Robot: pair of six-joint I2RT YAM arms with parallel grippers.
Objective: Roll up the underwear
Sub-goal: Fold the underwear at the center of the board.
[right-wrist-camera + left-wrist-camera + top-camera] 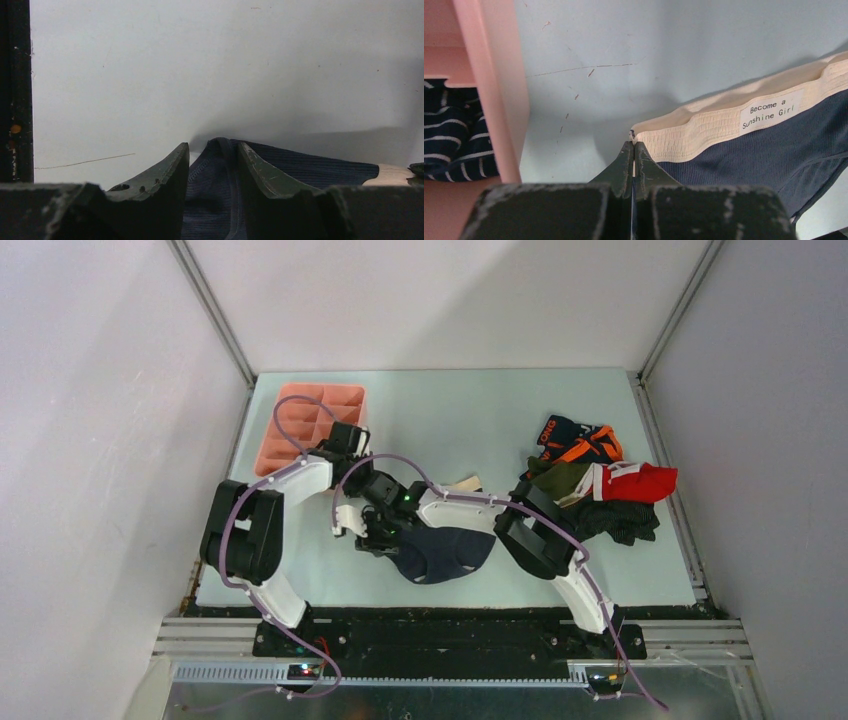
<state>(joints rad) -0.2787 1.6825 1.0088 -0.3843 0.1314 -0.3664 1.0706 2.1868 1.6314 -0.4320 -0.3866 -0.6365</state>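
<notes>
The navy underwear with a beige waistband lies at the table's front middle, partly under both arms. My left gripper is shut on a corner of its waistband, as the left wrist view shows. My right gripper is closing on a bunched navy fold of the same underwear, with cloth filling the gap between its fingers in the right wrist view. A dark underwear with white stripes sits in a compartment of the pink tray.
The pink compartmented tray stands at the back left, close to the left wrist. A pile of underwear lies at the right: black-orange, olive, red-white and black. Walls enclose the table.
</notes>
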